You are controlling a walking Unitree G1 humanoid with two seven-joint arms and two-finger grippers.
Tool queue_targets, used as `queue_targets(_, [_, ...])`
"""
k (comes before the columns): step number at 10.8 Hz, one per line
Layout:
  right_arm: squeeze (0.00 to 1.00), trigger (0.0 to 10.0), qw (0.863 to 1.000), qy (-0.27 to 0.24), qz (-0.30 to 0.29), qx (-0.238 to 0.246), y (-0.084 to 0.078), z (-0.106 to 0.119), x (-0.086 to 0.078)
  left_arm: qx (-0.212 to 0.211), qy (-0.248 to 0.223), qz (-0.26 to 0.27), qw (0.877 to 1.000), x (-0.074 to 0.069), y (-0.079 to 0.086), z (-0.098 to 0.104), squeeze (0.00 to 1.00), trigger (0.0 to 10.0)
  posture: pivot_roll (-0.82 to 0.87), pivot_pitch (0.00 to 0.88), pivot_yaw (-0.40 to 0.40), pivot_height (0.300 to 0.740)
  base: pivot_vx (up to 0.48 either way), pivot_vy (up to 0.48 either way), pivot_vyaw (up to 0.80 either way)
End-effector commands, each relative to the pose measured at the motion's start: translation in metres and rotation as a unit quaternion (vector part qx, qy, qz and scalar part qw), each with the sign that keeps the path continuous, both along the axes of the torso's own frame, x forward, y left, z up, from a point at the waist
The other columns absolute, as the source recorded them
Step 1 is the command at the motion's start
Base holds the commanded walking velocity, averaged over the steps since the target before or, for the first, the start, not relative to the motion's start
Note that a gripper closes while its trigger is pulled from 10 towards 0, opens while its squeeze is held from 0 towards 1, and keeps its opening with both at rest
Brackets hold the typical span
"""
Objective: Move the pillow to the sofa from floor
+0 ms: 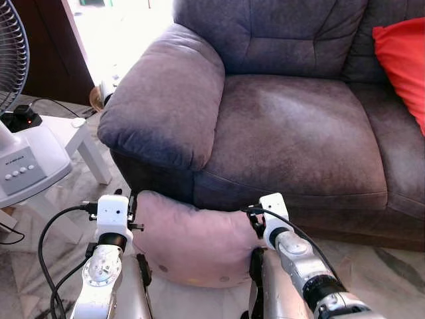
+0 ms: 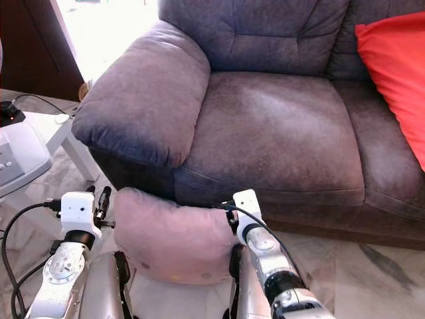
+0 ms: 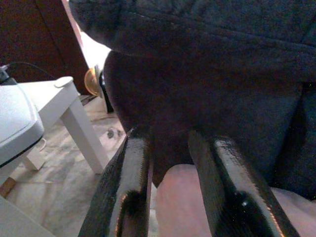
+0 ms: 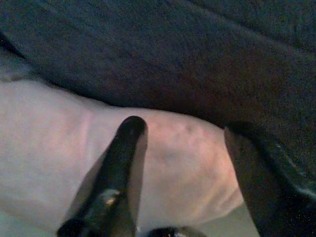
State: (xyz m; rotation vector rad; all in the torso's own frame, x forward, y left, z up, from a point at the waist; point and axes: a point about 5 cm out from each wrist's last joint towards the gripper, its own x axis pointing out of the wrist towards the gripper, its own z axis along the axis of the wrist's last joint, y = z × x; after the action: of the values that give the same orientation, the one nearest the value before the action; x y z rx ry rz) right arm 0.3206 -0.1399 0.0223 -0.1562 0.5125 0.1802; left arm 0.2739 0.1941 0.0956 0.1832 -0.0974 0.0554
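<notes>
The head views take in the whole setting: a pink pillow (image 1: 192,246) low between the two arms, its top against the front of a grey-purple sofa (image 1: 292,126) just below the seat cushion, with a red cushion (image 1: 404,63) far back on the seat to the right. To the left of the left arm stand a white side table (image 1: 83,139) and a white fan base (image 1: 26,166). The left wrist view shows the left gripper (image 3: 170,153) close up, its black fingers (image 3: 131,187) parted with a gap between them, the pillow's pink edge lying just under that gap and the sofa's dark armrest front ahead; whether the fingers press the pillow cannot be told. The right wrist view shows the right gripper (image 4: 185,136) spread wide, one finger (image 4: 123,163) lying against the pillow's side and the other beyond the pillow's end, near the sofa's front panel.
</notes>
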Motion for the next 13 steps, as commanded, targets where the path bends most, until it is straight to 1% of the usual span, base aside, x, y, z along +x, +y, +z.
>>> queue_targets(1, [1.00, 10.0, 1.000, 0.012, -0.009, 0.007, 0.001, -0.001, 0.000, -0.003, 0.010, -0.007, 1.000, -0.001, -0.002, -0.003, 0.00, 10.0, 0.12, 0.146, -0.051, 0.472, 0.000, 0.000, 0.00])
queue_targets(4, [1.00, 10.0, 0.999, 0.029, -0.022, 0.017, 0.000, -0.003, 0.001, -0.006, 0.015, -0.014, 1.000, -0.001, -0.004, -0.004, 0.00, 10.0, 0.12, 0.140, -0.050, 0.472, 0.000, 0.000, 0.00])
queue_targets(5, [1.00, 10.0, 0.999, 0.034, -0.031, 0.010, -0.002, -0.004, 0.001, -0.007, 0.015, -0.017, 1.000, 0.000, -0.005, -0.003, 0.00, 10.0, 0.12, 0.140, -0.050, 0.472, 0.000, 0.000, 0.00])
queue_targets(7, [1.00, 10.0, 0.997, 0.026, -0.066, 0.005, -0.010, 0.000, 0.003, -0.008, 0.019, -0.025, 0.999, -0.001, -0.007, -0.005, 0.00, 10.0, 0.12, 0.140, -0.050, 0.472, 0.000, 0.000, 0.00])
queue_targets(9, [1.00, 10.0, 0.995, 0.030, -0.091, -0.001, -0.019, -0.002, 0.002, -0.009, 0.023, -0.027, 0.999, -0.002, -0.007, -0.006, 0.00, 10.0, 0.13, 0.145, -0.049, 0.472, 0.000, 0.000, 0.00])
queue_targets(12, [1.00, 10.0, 0.994, 0.044, -0.097, 0.005, -0.017, -0.005, 0.000, -0.009, 0.028, -0.035, 0.999, -0.003, -0.009, -0.007, 0.00, 10.0, 0.13, 0.152, -0.047, 0.472, 0.000, 0.000, 0.00])
queue_targets(13, [0.00, 10.0, 0.994, 0.056, -0.091, 0.026, -0.012, -0.007, -0.001, -0.008, 0.029, -0.038, 0.999, -0.004, -0.010, -0.007, 0.00, 10.0, 0.13, 0.161, -0.048, 0.472, 0.000, 0.000, 0.00])
